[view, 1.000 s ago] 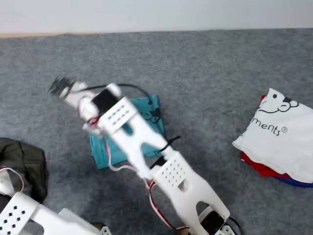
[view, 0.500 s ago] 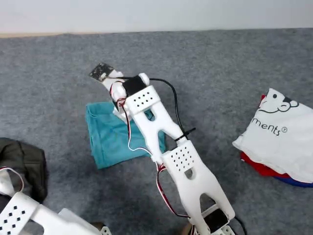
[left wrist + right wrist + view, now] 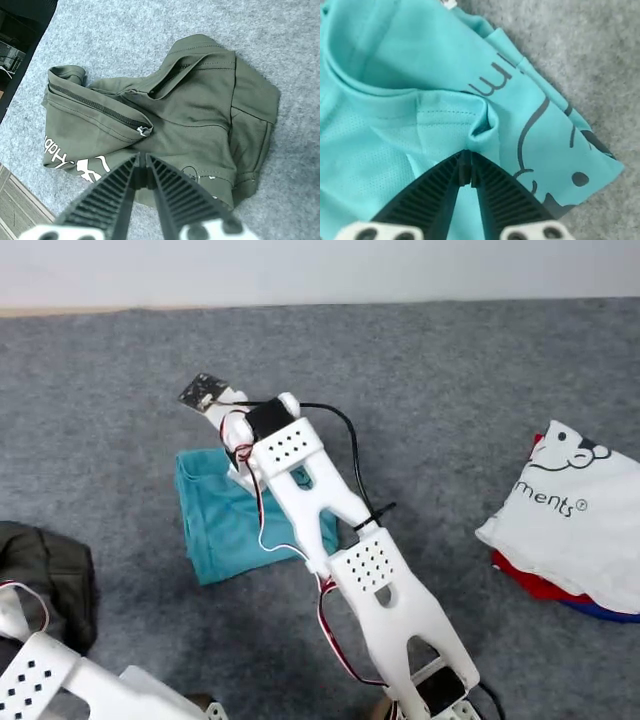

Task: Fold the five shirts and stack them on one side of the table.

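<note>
The right gripper, jaws clenched on the teal shirt, should adjust the fold where the shirt lies, then let go.

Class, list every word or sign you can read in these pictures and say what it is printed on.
White shirt: dark lettering cut off by a fold, no whole word.
Olive shirt: white lettering, half hidden.
Teal shirt: dark lettering, broken by folds.
</note>
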You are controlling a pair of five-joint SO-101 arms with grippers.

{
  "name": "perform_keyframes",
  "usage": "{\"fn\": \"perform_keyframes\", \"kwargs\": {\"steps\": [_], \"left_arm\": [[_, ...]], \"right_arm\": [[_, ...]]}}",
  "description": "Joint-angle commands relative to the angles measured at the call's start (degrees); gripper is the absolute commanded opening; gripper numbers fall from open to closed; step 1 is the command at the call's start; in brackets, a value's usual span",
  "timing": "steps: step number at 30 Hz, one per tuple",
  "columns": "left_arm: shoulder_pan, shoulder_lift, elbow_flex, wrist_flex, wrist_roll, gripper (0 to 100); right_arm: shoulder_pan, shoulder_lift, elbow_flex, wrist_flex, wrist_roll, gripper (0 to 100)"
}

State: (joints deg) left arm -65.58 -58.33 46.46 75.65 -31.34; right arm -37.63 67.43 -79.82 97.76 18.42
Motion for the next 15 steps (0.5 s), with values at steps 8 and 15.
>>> {"fn": "perform_keyframes", "kwargs": {"steps": [8,15], "left_arm": [[0.3,-0.6,-0.2,-0.9,0.4,1],[0.3,-0.6,-0.2,-0.9,0.4,1]], "right_arm": [[-1.7,-6.2,-7.3,5.3,1.3,1.0],[-7.2,-19.4,10.9,5.3,2.5,1.0]]}}
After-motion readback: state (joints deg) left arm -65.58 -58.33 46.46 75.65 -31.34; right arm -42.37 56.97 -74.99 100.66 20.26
